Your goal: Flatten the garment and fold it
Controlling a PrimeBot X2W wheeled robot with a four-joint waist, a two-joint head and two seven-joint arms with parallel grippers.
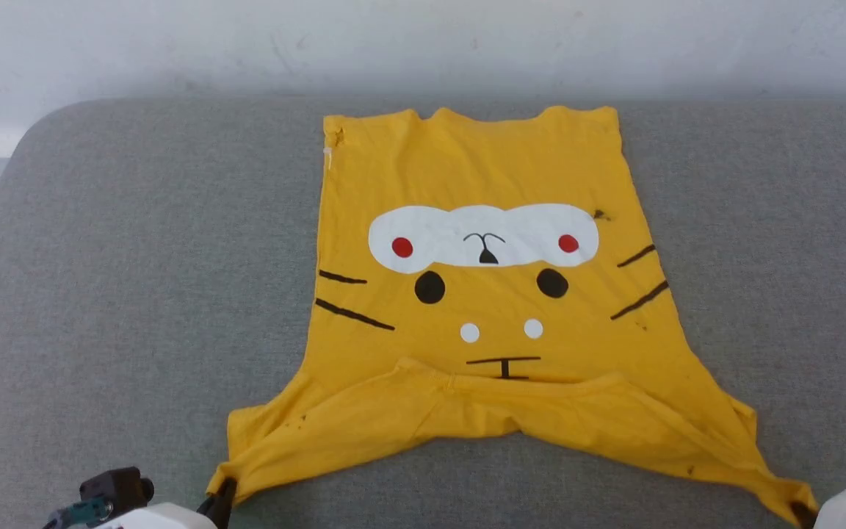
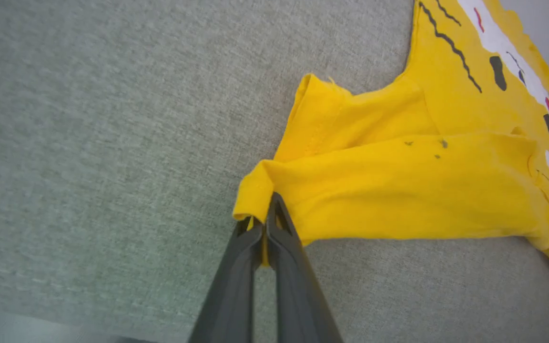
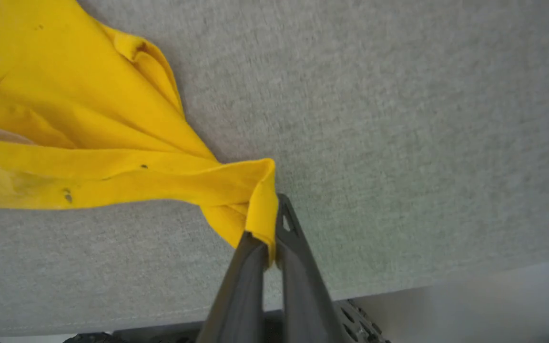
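Observation:
The garment [image 1: 482, 294], a yellow T-shirt with a cartoon face print, lies spread on the grey table [image 1: 136, 294], its near edge bunched and pulled toward me. My left gripper [image 1: 222, 494] is shut on the garment's near left sleeve corner [image 2: 255, 190]; the left wrist view shows its dark fingers [image 2: 279, 228] pinching the hem. My right gripper [image 1: 803, 513] is shut on the near right sleeve corner [image 3: 260, 200], fabric folded between its fingers [image 3: 289, 228]. Both gripped corners stretch outward toward the table's front edge.
The grey fabric-covered table reaches a pale wall [image 1: 423, 44] at the back. Bare tabletop lies left [image 2: 112, 143] and right [image 3: 422, 119] of the garment. A dark camera unit [image 1: 114, 488] on my left arm sits at the lower left.

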